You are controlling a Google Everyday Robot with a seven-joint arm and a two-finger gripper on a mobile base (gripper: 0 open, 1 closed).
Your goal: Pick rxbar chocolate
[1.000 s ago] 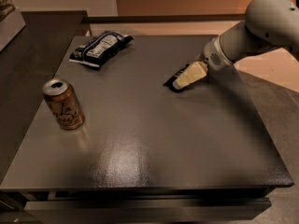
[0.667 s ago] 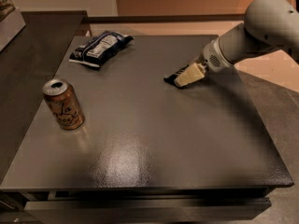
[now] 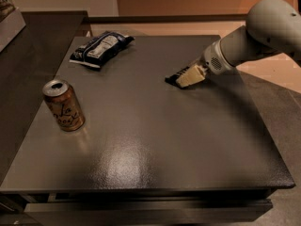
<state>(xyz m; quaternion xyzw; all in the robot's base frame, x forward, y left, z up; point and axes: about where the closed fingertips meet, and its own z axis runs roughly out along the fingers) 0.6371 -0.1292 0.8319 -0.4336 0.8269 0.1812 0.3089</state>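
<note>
The rxbar chocolate (image 3: 172,80) is a small flat black bar lying on the dark table (image 3: 155,140) at the right rear. My gripper (image 3: 188,76) comes in from the right on a grey-white arm (image 3: 263,32) and sits low over the bar's right end, touching or almost touching it. Only the bar's left tip and a thin upper edge show; the rest is hidden under the gripper.
A dark blue-and-white crinkly snack bag (image 3: 101,48) lies at the table's back left. An open tan drink can (image 3: 63,105) stands upright at the left. A lower dark counter (image 3: 28,46) runs along the left side.
The gripper has come down slightly and the bar's visible tip has shifted very slightly to the back. The can and the snack bag have not moved.
</note>
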